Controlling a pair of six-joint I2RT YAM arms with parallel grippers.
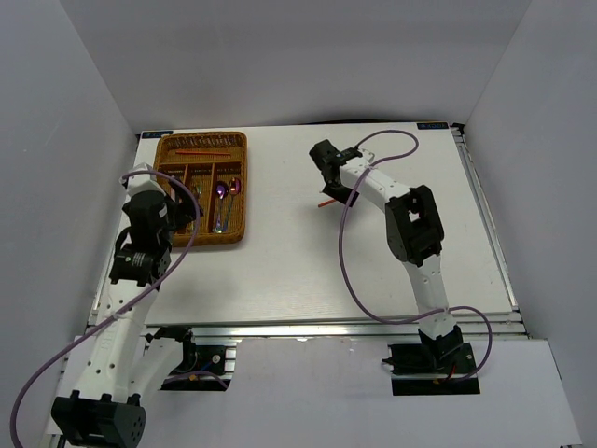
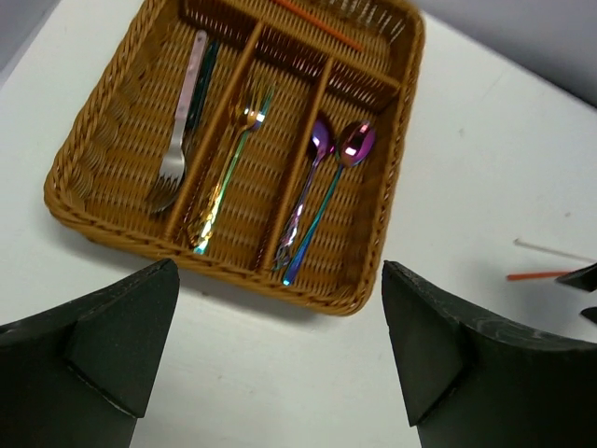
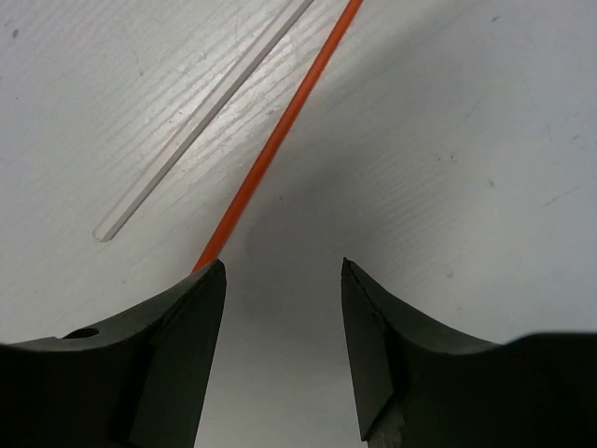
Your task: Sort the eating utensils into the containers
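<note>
The brown wicker tray point(image 1: 238, 191) sits at the back left. In the left wrist view its rim point(image 2: 392, 177) frames a silver fork point(image 2: 175, 154) in the left slot, a gold-rainbow fork point(image 2: 227, 163) in the middle slot, two purple spoons point(image 2: 319, 154) in the right slot and a red chopstick point(image 2: 317, 23) in the crosswise slot. My left gripper point(image 1: 187, 207) point(image 2: 280, 271) is open and empty above the tray's near edge. My right gripper point(image 1: 338, 193) point(image 3: 283, 280) is open, low over the table. A red chopstick point(image 3: 280, 140) and a white chopstick point(image 3: 201, 117) lie just ahead of it; the red one's end runs behind its left finger point(image 3: 177, 327).
The two loose chopsticks lie on the white table point(image 1: 280, 271) right of the tray, the red one point(image 1: 325, 203) showing by my right gripper. White walls enclose the table on three sides. A purple cable point(image 1: 343, 252) loops beside the right arm.
</note>
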